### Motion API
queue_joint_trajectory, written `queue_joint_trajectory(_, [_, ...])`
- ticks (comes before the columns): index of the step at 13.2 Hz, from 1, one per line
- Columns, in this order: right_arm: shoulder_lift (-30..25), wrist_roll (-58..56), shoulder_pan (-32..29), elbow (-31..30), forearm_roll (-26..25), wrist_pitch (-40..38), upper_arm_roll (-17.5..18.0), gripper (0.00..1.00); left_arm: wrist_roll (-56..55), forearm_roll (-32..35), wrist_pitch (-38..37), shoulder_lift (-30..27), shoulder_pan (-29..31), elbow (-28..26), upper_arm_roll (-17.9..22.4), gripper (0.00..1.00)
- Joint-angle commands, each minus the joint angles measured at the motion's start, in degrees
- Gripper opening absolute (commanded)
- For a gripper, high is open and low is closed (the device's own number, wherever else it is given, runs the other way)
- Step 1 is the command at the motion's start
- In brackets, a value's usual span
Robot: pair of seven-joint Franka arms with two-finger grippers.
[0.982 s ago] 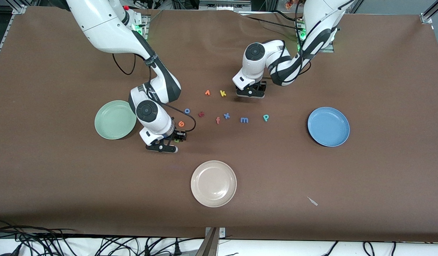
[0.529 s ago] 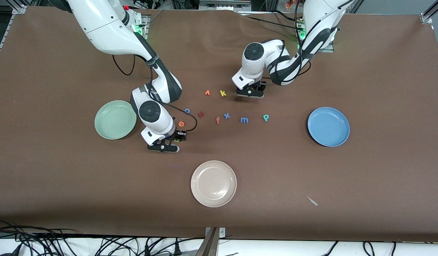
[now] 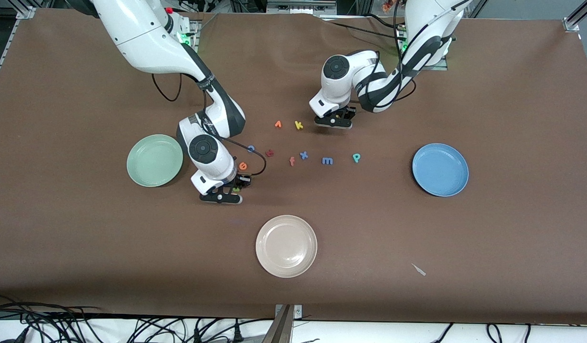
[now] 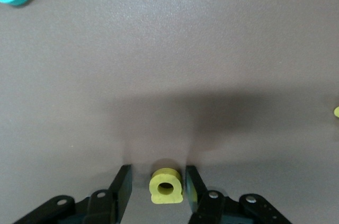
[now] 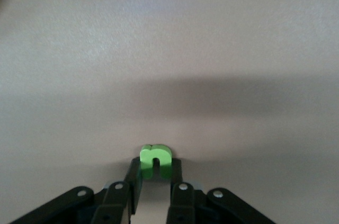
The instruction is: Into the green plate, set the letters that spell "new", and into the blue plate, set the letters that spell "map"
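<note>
My right gripper [image 5: 155, 170] is down at the table beside the green plate [image 3: 154, 160], shut on the green n [image 5: 154, 159]. The orange e [image 3: 243, 166] and salmon w [image 3: 269, 153] lie close by. My left gripper [image 4: 156, 187] stands low beside the yellow k [image 3: 298, 125]. Its jaws stand around the yellow a [image 4: 166, 186]: one finger touches it, and a gap shows on the other side. The blue m [image 3: 327, 161] and teal p [image 3: 356, 157] lie in the row of letters. The blue plate [image 3: 440, 170] sits toward the left arm's end.
A beige plate [image 3: 286, 246] sits nearer the front camera than the letters. A blue o [image 3: 250, 148], salmon f [image 3: 291, 161], blue x [image 3: 303, 155] and orange arrow-like letter [image 3: 278, 124] lie among the row. A small pale scrap [image 3: 419, 269] lies near the front edge.
The right gripper's jaws have closed onto the green n. The left gripper's jaws have narrowed around the yellow a, and its hand has shifted slightly toward the arms' bases.
</note>
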Motion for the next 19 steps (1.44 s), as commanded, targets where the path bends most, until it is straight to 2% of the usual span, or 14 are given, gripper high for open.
queue_joint_trajectory(1, [-4.0,-1.1,0.0,0.7,-1.0,-4.7,-1.6,0.16,0.8,-1.2,-1.8,1.3,0.6,0.5,-0.5,0.42])
queue_joint_trajectory(3, [-8.0,-6.4,-0.2,0.6,-0.8,-11.8,-4.1,0.16,0.7,-1.2,-1.8,2.6,0.6,1.8,-0.4,0.37])
queue_joint_trajectory(5, [-11.9,-15.1,-0.3,-1.0,-0.3,-18.2,-7.2,0.17,0.7,-1.1,-1.8,2.9,0.7,2.1,-0.4,0.23])
queue_joint_trajectory(7, [-17.0,-21.0,-0.4,-6.8,0.0,-19.0,-10.1,0.17,0.7,-1.1,-1.9,2.7,0.8,2.5,-0.4,0.08])
queue_joint_trajectory(9, [-21.5,-24.9,-0.4,-13.2,0.3,-18.9,-13.3,0.17,0.7,-1.2,-4.6,2.5,1.5,4.0,-0.5,0.02])
queue_joint_trajectory(10, [-23.4,-26.8,-0.4,-17.1,0.6,-18.1,-15.0,0.17,0.9,-1.5,-7.6,2.6,1.7,6.0,-0.5,0.01])
queue_joint_trajectory(12, [-26.2,-30.3,-0.4,-26.0,0.8,-11.3,-17.7,0.17,6.0,-7.3,-11.3,2.5,1.7,8.8,-0.5,0.01])
queue_joint_trajectory(14, [-26.7,-32.9,-0.5,-33.4,0.8,-2.6,-19.7,0.17,8.4,-10.0,-15.3,2.8,1.8,12.8,-0.5,0.01])
queue_joint_trajectory(16, [-25.0,-32.8,-0.5,-37.6,0.8,4.7,-20.6,0.19,9.4,-11.1,-17.2,3.1,3.2,16.1,-0.4,0.01])
queue_joint_trajectory(17, [-24.4,-32.8,-0.8,-38.1,0.8,5.7,-21.3,0.27,12.2,-11.3,-18.8,3.2,4.8,17.4,-0.3,0.01])
queue_joint_trajectory(19, [-24.3,-32.2,-0.9,-37.9,0.8,5.5,-21.4,1.0,18.3,-12.9,-24.6,3.1,8.6,21.9,-0.3,0.01])
